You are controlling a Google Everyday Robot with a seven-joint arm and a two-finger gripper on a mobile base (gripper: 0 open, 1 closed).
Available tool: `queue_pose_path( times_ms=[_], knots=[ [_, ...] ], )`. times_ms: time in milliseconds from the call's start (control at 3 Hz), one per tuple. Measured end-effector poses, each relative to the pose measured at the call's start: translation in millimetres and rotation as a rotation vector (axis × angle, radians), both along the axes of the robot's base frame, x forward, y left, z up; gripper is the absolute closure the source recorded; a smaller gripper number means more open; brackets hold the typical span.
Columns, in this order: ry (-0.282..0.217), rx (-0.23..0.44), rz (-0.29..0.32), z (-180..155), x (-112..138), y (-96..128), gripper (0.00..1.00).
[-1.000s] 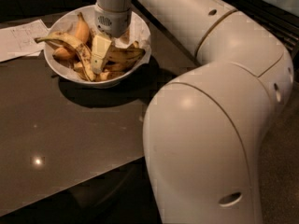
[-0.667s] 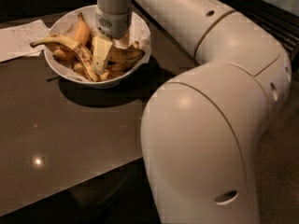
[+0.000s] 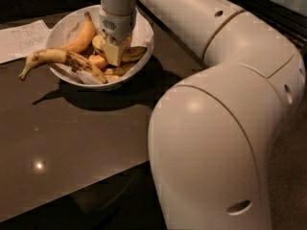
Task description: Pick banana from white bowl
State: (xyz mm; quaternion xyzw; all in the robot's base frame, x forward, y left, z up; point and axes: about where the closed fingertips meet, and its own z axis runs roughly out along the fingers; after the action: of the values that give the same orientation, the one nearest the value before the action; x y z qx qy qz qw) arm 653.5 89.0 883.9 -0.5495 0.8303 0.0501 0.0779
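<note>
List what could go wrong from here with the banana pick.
1. The gripper is down in the white bowl among several piled fruits, so it might catch a neighbour, such as the orange-yellow banana, instead of the banana.
2. The long spotted banana hangs out over the rim. A nudge could tip it onto the table.
3. Pulling up might drag or tilt the bowl.

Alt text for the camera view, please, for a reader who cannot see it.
The robot's gripper reaches down into a white bowl of bananas on a dark table. A brown-patched yellow banana overhangs the bowl's rim at picture left; the arm's pale casing fills the right foreground.
</note>
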Motion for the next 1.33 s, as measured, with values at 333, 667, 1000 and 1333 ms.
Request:
queue_pose_path(
  times_ms=[333,667,1000,1333],
  knots=[
    [0.000,0.000,0.000,0,0,0,0.97],
    [-0.026,0.005,0.006,1,2,4,1.00],
    [-0.086,0.068,0.002,16,-5,-5,1.00],
    [-0.212,0.154,-0.012,45,-22,-29,1.00]
  ],
)
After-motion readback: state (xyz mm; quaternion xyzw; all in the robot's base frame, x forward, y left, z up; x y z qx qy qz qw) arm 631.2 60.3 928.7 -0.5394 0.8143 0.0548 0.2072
